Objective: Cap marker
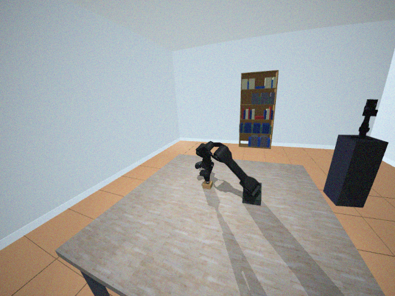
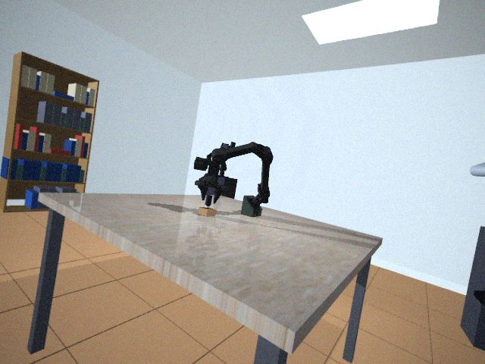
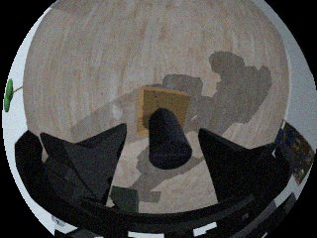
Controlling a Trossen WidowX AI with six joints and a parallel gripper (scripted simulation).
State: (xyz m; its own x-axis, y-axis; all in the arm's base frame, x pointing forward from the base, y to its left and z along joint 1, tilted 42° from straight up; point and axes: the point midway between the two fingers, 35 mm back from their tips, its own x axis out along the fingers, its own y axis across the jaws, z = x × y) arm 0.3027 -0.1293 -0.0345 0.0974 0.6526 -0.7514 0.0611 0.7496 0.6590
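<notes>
The jaws [image 2: 209, 200] are spread; the dark cap [image 2: 209, 196] [image 3: 169, 141] stands between them, apparently seated on the marker.

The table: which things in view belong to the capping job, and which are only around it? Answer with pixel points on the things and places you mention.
For the job:
- dark cap [image 2: 208, 199] [image 3: 169, 141], standing over the holder block
- wooden holder block [image 1: 207, 185] [image 2: 206, 211] [image 3: 165, 100]
- open tool [image 2: 209, 197] [image 3: 164, 130], around the cap

Only around:
- bookshelf [image 1: 240, 110] [image 2: 12, 105] with books
- dark pedestal [image 1: 361, 178], with a black device on top
</notes>
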